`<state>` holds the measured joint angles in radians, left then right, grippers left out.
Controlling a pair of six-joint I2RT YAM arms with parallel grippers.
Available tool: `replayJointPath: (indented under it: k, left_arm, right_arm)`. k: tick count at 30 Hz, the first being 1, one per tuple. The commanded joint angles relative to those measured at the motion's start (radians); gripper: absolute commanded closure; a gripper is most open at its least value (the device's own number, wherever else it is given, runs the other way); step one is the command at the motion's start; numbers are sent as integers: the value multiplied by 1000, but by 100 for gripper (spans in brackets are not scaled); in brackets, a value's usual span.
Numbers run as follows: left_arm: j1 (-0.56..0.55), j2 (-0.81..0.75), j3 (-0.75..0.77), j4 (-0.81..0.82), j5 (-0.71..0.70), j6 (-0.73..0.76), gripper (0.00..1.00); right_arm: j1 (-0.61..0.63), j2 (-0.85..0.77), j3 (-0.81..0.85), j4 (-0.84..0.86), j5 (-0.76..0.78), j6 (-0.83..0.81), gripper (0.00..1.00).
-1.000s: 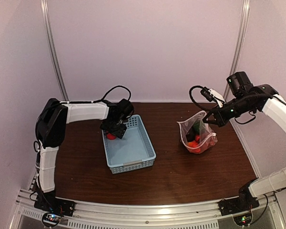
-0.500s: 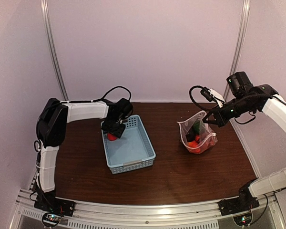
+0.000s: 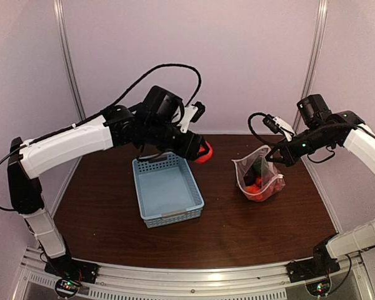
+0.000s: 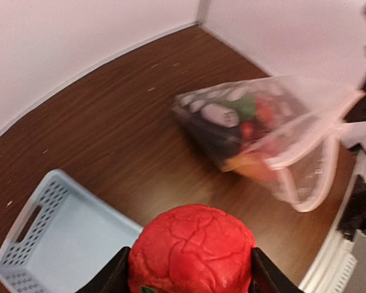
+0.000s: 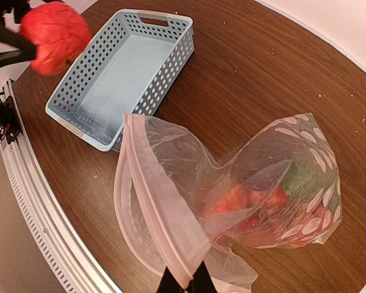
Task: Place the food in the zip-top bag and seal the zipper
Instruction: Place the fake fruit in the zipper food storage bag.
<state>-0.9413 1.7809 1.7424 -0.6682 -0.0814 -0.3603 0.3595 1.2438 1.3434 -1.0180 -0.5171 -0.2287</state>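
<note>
My left gripper point(image 3: 202, 152) is shut on the red tomato point(image 3: 204, 152), held in the air between the basket and the bag; the tomato also fills the bottom of the left wrist view point(image 4: 191, 249) and shows in the right wrist view point(image 5: 55, 36). The polka-dot zip-top bag point(image 3: 258, 177) stands on the table with its mouth open, holding red, green and dark food point(image 5: 280, 189). My right gripper point(image 3: 277, 156) is shut on the bag's zipper edge point(image 5: 161, 204) and holds the mouth up.
The light-blue perforated basket point(image 3: 167, 189) lies left of centre with nothing in it, seen too in the right wrist view point(image 5: 119, 73). Brown tabletop point(image 3: 237, 225) lies between basket and bag. Pale walls close the back and sides.
My left arm has lifted the red tomato out of the basket and swung it right, toward the bag. The right gripper and the bag have not moved.
</note>
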Motion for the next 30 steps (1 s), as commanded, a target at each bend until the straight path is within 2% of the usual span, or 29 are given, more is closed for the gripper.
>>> replayJointPath:
  k: [1, 5, 8, 12, 16, 22, 30]
  left_arm:
    - [-44, -56, -44, 298, 380, 18, 59]
    - [-74, -28, -66, 462, 586, -30, 58]
    - [-94, 10, -64, 561, 623, -99, 59]
    - [-125, 105, 26, 566, 556, -131, 64]
    - [-137, 227, 176, 447, 438, -177, 68]
    - [-136, 346, 286, 364, 318, -210, 69]
    - [-118, 448, 363, 359, 240, -288, 58]
  right_arm:
    - [-1, 9, 16, 6, -5, 14, 100]
    - [-1, 27, 69, -30, 6, 15, 100]
    - [-1, 50, 131, -59, 18, 14, 100]
    - [-1, 72, 172, -75, 4, 21, 100]
    - [-1, 83, 196, -87, -22, 30, 100]
    - [-1, 72, 229, -102, -38, 40, 100]
    - [-1, 58, 221, -113, -89, 34, 100]
